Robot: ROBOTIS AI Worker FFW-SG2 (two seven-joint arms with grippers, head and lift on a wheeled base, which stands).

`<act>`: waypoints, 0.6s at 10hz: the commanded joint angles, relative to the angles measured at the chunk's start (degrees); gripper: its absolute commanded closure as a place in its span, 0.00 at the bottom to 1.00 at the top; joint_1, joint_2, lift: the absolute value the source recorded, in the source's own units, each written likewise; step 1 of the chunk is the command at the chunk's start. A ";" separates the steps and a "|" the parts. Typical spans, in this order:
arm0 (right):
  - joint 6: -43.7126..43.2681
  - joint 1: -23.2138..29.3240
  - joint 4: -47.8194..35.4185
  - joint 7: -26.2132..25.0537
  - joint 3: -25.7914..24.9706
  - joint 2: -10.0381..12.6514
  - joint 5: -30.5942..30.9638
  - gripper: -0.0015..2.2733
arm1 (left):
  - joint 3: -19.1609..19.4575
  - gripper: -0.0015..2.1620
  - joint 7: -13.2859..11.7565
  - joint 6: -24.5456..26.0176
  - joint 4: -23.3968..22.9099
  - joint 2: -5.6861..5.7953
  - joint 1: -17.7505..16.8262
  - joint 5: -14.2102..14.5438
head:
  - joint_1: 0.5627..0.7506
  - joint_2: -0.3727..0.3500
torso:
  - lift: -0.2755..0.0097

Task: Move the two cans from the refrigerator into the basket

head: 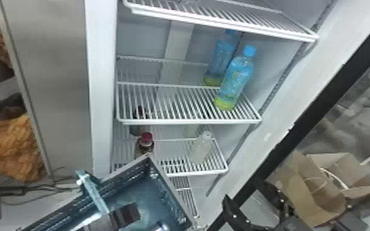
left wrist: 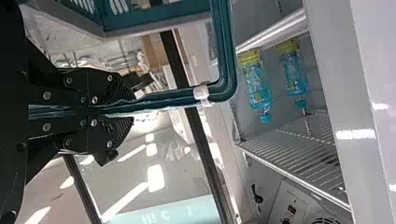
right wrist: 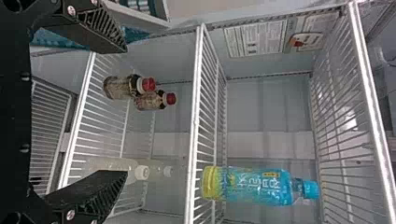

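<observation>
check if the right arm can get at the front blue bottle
Probably yes: the right end effector is open and empty, and nothing stands in front of that blue bottle.

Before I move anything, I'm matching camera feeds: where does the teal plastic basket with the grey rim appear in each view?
Head view: basket at the bottom, left of centre.
Left wrist view: basket past the left gripper, which grips its handle.
Right wrist view: basket, partly behind one right gripper finger.
Shared landmark: blue-capped plastic bottle in the refrigerator.
</observation>
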 commanded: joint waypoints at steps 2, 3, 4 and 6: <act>-2.12 2.20 -0.29 0.76 -0.62 0.03 -0.45 0.05 | 0.00 0.56 0.00 0.02 0.00 0.00 0.01 -0.07 | 0.70 0.03 | 0.84; -3.24 2.77 -0.01 0.76 -0.74 0.20 -0.79 0.05 | 0.00 0.56 0.00 0.02 0.00 -0.09 0.01 -0.07 | 0.70 0.03 | 0.84; -3.95 2.91 0.41 0.85 -0.74 0.20 -0.79 0.05 | 0.00 0.56 0.00 0.02 0.00 -0.09 0.01 -0.07 | 0.70 0.03 | 0.84; -4.65 2.91 0.55 0.85 -0.74 0.38 -0.79 0.05 | 0.11 0.56 0.00 0.02 0.00 -0.09 0.01 -0.07 | 0.70 0.03 | 0.84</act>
